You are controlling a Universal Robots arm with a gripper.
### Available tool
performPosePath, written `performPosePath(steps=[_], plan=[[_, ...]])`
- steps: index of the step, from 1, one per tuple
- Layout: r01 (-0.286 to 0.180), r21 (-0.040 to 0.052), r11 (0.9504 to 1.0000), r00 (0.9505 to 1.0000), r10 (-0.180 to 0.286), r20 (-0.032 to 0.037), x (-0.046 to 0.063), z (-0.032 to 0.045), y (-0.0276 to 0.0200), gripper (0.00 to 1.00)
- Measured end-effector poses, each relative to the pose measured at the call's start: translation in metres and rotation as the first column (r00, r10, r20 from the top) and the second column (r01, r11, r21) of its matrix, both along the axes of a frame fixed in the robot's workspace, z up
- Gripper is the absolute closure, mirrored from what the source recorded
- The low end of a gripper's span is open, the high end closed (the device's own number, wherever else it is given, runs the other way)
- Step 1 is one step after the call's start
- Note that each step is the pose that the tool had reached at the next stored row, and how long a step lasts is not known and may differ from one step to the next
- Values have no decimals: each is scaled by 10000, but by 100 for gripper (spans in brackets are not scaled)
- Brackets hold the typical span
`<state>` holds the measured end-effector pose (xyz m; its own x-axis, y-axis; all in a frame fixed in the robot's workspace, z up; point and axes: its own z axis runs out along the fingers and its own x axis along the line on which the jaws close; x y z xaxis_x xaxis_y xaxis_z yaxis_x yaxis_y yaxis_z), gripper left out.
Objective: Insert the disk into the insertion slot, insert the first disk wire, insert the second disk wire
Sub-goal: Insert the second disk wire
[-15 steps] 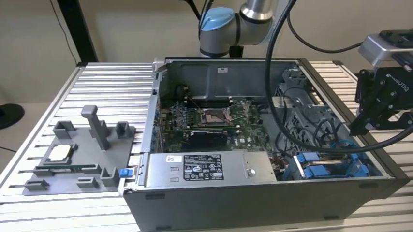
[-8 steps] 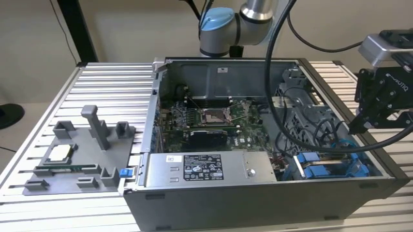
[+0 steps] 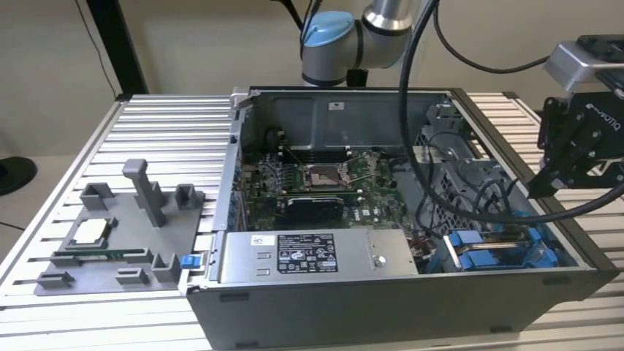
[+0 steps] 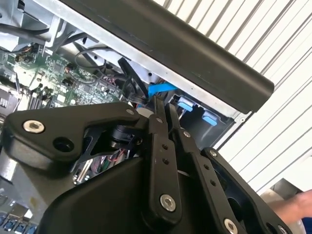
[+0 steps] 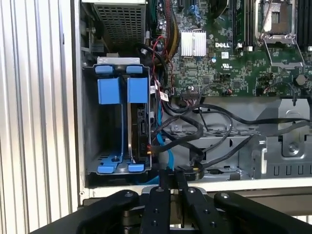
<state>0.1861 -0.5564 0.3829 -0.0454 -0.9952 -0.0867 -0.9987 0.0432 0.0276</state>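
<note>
In the first wrist view the disk (image 5: 140, 130) stands on edge inside the insertion slot (image 5: 92, 122), a grey bay with blue fittings, on the side nearer the motherboard. Loose black wires (image 5: 195, 132) and a blue wire (image 5: 165, 146) run beside the bay. My gripper (image 5: 171, 172) is shut, fingers pressed together, and hovers over the case rim just outside the bay, close to a black connector (image 5: 193, 170). In the second wrist view the gripper (image 4: 162, 102) points toward the blue wire (image 4: 161, 89). In the exterior view the gripper (image 3: 544, 184) hangs above the case's right wall, beside the insertion slot (image 3: 497, 252).
The open computer case (image 3: 390, 307) sits on a ribbed aluminium table (image 3: 166, 139). A grey power-supply box (image 3: 312, 256) lies at the case front. A grey fixture tray (image 3: 107, 241) with upright pegs stands at the exterior view's left. A person's hand (image 4: 292, 204) shows in the second wrist view.
</note>
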Motion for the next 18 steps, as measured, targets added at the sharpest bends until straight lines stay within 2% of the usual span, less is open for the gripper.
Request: performPosePath(steps=[2,5,13,18], plan=[[0,1,10000,10000,0,1,-37,44,0,100],[1,0,10000,10000,-1,26,-139,67,0,100],[2,2,10000,9999,-2,149,-491,89,0,100],[1,3,10000,9998,-1,183,-678,89,0,100]])
